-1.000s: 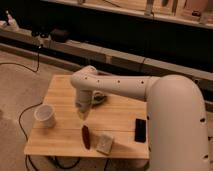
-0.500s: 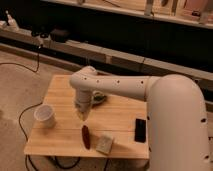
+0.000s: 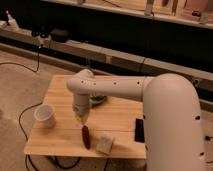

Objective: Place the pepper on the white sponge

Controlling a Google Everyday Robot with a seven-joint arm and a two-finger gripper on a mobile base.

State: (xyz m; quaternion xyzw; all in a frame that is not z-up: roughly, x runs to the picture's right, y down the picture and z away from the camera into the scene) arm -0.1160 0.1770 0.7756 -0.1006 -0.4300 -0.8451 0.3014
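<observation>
Here pepper (image 3: 86, 136) lies flat, long axis near-to-far, just beside white sponge (image 3: 105, 144); hand (image 3: 80, 118) above far end, grip: empty.

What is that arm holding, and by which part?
Nothing: the gripper is right at the far end of the pepper, which lies on the table beside the white sponge.

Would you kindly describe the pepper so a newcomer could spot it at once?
On the wooden table, look near the front edge, close to the gripper. The pepper lies there beside the white sponge: slim and dark red, unlike its pale, blocky neighbour.
</observation>
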